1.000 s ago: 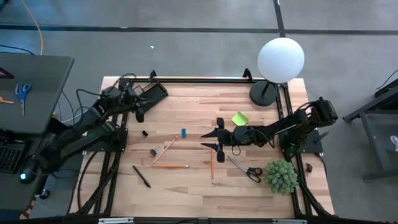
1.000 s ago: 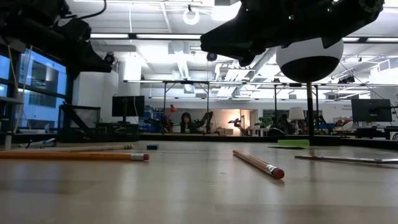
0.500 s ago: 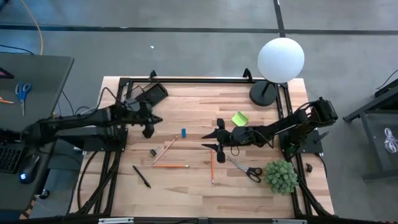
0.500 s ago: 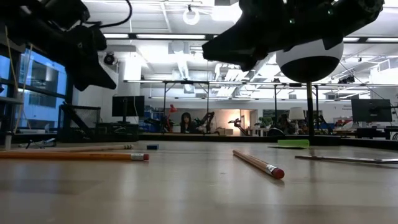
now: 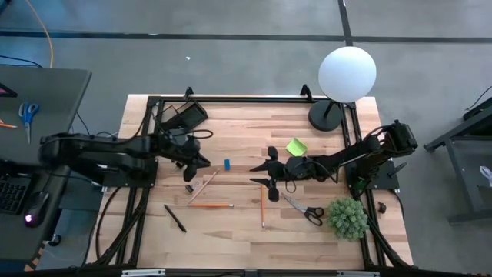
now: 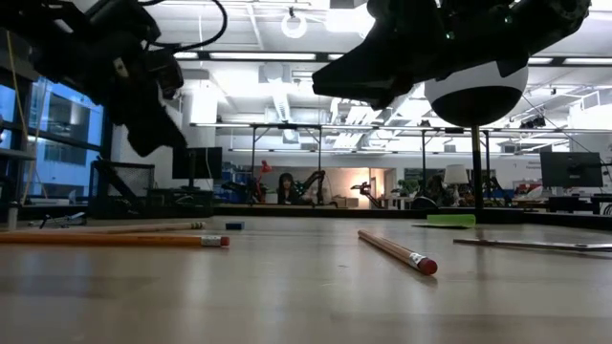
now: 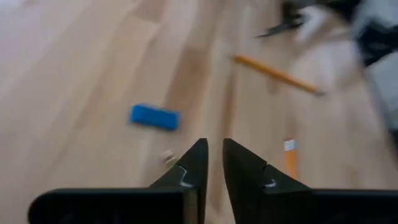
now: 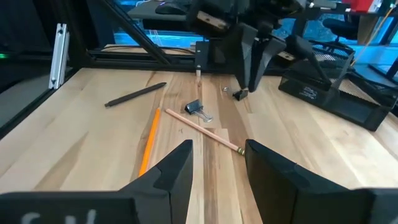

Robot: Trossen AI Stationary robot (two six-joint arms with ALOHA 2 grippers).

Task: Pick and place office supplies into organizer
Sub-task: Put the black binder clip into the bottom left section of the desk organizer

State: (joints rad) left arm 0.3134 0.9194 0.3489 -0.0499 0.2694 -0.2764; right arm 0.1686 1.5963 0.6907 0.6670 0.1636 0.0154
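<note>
The left gripper's point(image 5: 201, 162) 2 fingers point(image 7: 194, 163) stand a narrow slit apart, empty, above the bench point(image 5: 231, 231) near the blue eraser point(image 5: 227, 163). The right gripper's point(image 5: 260, 174) fingers point(image 8: 177, 163) are spread, empty, over the bench's middle. The organizer point(image 5: 187, 117) sits at the far left corner.

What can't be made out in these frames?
- Organizer contents: high view, too small; right wrist view shows only its outer walls.
- Binder clip at the left gripper: high view, too small to tell touching from apart.
- Left wrist view: motion blur; far items unreadable.
- Low view: arms are dark silhouettes cut off by the top edge.
</note>
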